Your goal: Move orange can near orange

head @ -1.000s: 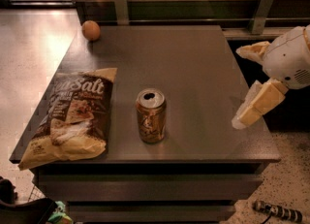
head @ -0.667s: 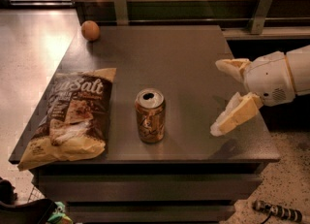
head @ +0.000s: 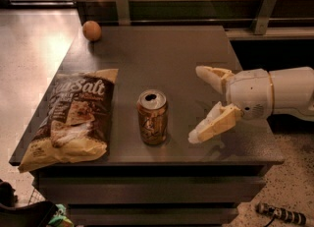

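Cream plastic covers the gripper (head: pixel 196 104), which hangs over the right side of the grey worktop (head: pixel 171 49); its jaws are spread wide and hold nothing. Just ahead of the jaws, not touching them, the orange can (head: pixel 152 118) stands upright (hole in its top). Past the can lies a chip bag (head: pixel 73 118). The orange (head: pixel 91 30) sits well away from the jaws, at the far left corner.
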